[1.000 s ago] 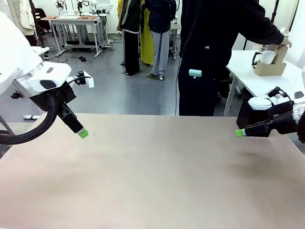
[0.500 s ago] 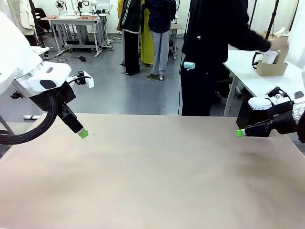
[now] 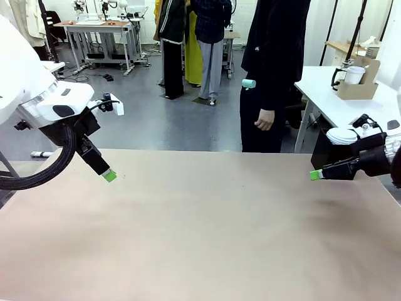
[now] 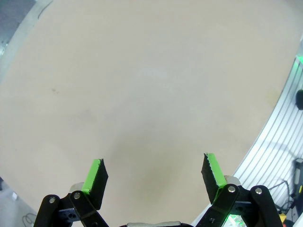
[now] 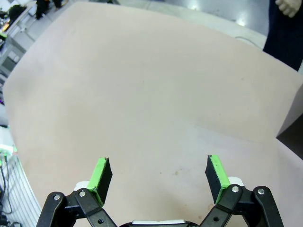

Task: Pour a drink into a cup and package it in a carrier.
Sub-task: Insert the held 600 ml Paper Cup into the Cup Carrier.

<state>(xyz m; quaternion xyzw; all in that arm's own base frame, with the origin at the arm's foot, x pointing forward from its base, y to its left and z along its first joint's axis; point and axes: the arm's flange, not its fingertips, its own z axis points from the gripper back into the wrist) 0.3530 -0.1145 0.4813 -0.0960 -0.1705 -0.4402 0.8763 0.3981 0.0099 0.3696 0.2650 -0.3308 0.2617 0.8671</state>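
The person's hand (image 3: 263,119) has come off the carrier (image 3: 356,86) on the white side table (image 3: 332,106) and now hangs at their side, so expect a handover later. The brown cardboard carrier, holding a white cup (image 3: 354,74), stays well apart from your matte tan table (image 3: 200,238). Left gripper (image 4: 154,177) and right gripper (image 5: 158,177) hover spread wide, empty.

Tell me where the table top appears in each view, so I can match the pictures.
Front view: the table top takes the lower half, below the left pincer and the right pincer.
Left wrist view: it spreads beyond the open left pincer.
Right wrist view: it spreads beyond the open right pincer, up to the person.
Shared landmark: the green pads.
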